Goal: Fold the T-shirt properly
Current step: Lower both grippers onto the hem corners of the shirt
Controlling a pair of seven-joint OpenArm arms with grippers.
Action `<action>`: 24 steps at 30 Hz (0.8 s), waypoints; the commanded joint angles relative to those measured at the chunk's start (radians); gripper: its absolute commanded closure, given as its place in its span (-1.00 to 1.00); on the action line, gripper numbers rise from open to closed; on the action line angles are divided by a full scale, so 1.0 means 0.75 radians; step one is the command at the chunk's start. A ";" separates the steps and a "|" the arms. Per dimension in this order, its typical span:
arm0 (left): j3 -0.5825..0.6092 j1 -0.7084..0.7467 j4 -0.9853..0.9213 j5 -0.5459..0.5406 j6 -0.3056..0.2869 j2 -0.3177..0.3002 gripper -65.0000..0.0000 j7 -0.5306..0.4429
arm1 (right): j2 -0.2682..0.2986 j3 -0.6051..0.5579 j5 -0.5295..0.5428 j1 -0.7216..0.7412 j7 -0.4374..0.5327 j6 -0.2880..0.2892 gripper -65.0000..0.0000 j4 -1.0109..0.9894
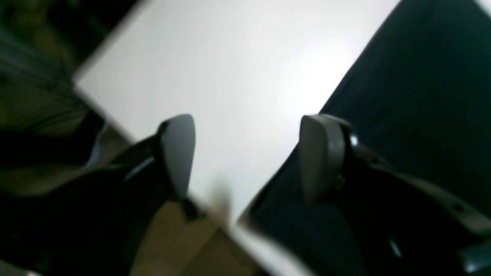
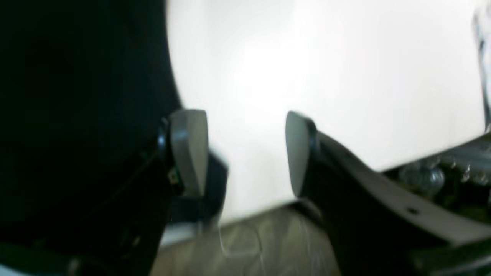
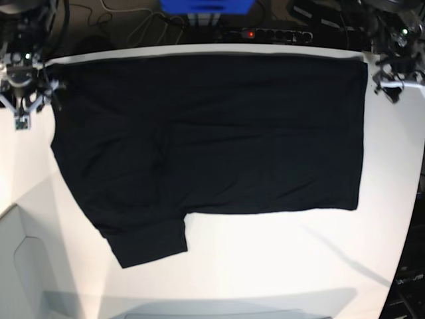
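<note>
The black T-shirt [image 3: 212, 133] lies flat on the white table [image 3: 265, 266], reaching to the far edge, with one sleeve [image 3: 149, 242] sticking out at the near left. My left gripper [image 3: 388, 83] hovers by the shirt's far right corner. In the left wrist view the left gripper [image 1: 247, 153] stands open over bare table, the shirt [image 1: 422, 96] just beside one finger. My right gripper [image 3: 23, 103] is off the shirt's far left corner. Seen from the right wrist, the right gripper [image 2: 243, 153] is open and empty, the shirt [image 2: 76, 115] at its left.
A blue box [image 3: 206, 5] and a power strip [image 3: 279, 33] with cables sit behind the table's far edge. The table's corner and the floor [image 1: 172, 245] show below the left gripper. White table surface runs along the near side.
</note>
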 commanded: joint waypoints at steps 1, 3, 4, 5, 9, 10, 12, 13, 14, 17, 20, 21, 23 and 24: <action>-0.012 -0.033 0.018 -0.004 0.003 -0.015 -0.28 -0.016 | 0.021 0.005 -0.006 0.045 0.018 -0.007 -0.02 0.021; -0.012 -0.110 0.016 0.008 0.003 -0.017 -0.28 -0.010 | 0.017 0.001 -0.006 0.148 0.016 -0.007 -0.02 0.013; -0.012 -0.153 0.014 0.010 0.003 -0.017 -0.28 -0.010 | 0.015 -0.022 -0.006 0.215 0.012 -0.007 -0.02 0.011; -0.008 -0.190 0.014 0.010 0.003 -0.017 -0.28 -0.010 | 0.015 -0.052 -0.006 0.275 0.012 -0.007 -0.02 0.007; 0.054 -0.387 -0.016 0.023 0.005 -0.017 -0.28 -0.006 | 0.013 -0.218 -0.006 0.530 0.018 -0.007 -0.03 -0.095; 0.082 -0.432 -0.043 0.043 0.005 -0.017 -0.28 -0.006 | 0.013 -0.261 -0.006 0.592 0.018 -0.007 -0.03 -0.142; 0.146 -0.540 -0.113 0.113 0.005 -0.017 -0.28 -0.014 | 0.013 -0.355 -0.006 0.721 0.022 -0.013 -0.03 -0.275; 0.174 -0.597 -0.153 0.160 0.005 -0.020 -0.28 -0.014 | 0.011 -0.390 -0.008 0.782 0.024 -0.013 -0.03 -0.355; 0.203 -0.650 -0.203 0.207 0.005 -0.028 -0.28 -0.014 | 0.011 -0.427 -0.008 0.862 0.028 -0.015 -0.03 -0.443; 0.309 -0.806 -0.387 0.309 0.005 -0.052 -0.28 -0.018 | -0.014 -0.472 -0.008 1.058 0.129 -0.017 -0.03 -0.760; 0.418 -0.941 -0.593 0.325 0.005 -0.110 -0.28 -0.076 | -0.020 -0.472 -0.010 1.220 0.315 -0.019 -0.03 -1.110; 0.452 -0.966 -0.659 0.332 0.005 -0.126 -0.28 -0.121 | -0.018 -0.470 -0.010 1.259 0.368 -0.019 -0.03 -1.206; 0.538 -1.008 -0.796 0.334 0.005 -0.161 -0.28 -0.223 | -0.014 -0.470 -0.010 1.326 0.485 -0.027 -0.07 -1.405; 0.579 -1.031 -0.865 0.334 0.005 -0.179 -0.28 -0.278 | -0.006 -0.470 -0.010 1.353 0.544 -0.050 -0.09 -1.492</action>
